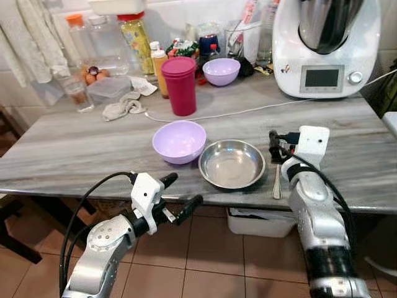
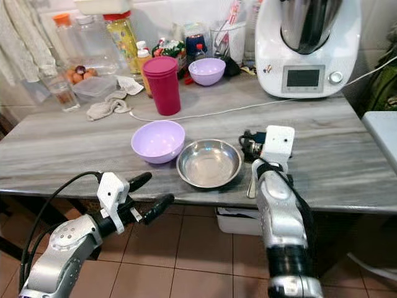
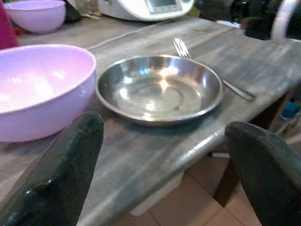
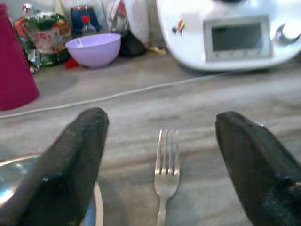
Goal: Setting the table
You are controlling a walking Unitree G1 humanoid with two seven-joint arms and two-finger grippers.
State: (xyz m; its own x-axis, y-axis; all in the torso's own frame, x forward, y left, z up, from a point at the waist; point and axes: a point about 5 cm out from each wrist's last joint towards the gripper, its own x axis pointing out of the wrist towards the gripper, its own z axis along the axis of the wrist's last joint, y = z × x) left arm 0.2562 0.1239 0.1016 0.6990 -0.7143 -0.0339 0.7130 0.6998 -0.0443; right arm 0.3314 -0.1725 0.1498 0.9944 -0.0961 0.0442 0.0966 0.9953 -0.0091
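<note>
Near the front edge of the grey table (image 1: 74, 155): a steel plate (image 1: 232, 164) is lying with a lilac bowl (image 1: 179, 141) just beside it on the robot's left, the two almost touching.
Fork (image 4: 165, 176): it is lying flat on the table just to the right of the steel plate, tines pointing toward the back edge, handle reaching toward the front edge.
Right gripper (image 4: 160, 165): it is hovering low above the fork, its black fingers (image 4: 75, 160) standing wide apart on either side of the tines and holding nothing.
Left gripper (image 1: 180, 197): it is hanging off the front edge over the tiled floor (image 1: 205, 261), pointing at the plate and bowl, fingers (image 3: 56, 174) spread apart and empty.
Middle of the table: a red tumbler (image 1: 180, 85) is standing upright, with a white cable (image 1: 248, 110) running across behind the bowl.
Back edge: a second lilac bowl (image 1: 221, 71) is sitting among bottles and jars, and a white kitchen machine (image 1: 322, 46) is standing toward the back right corner.
</note>
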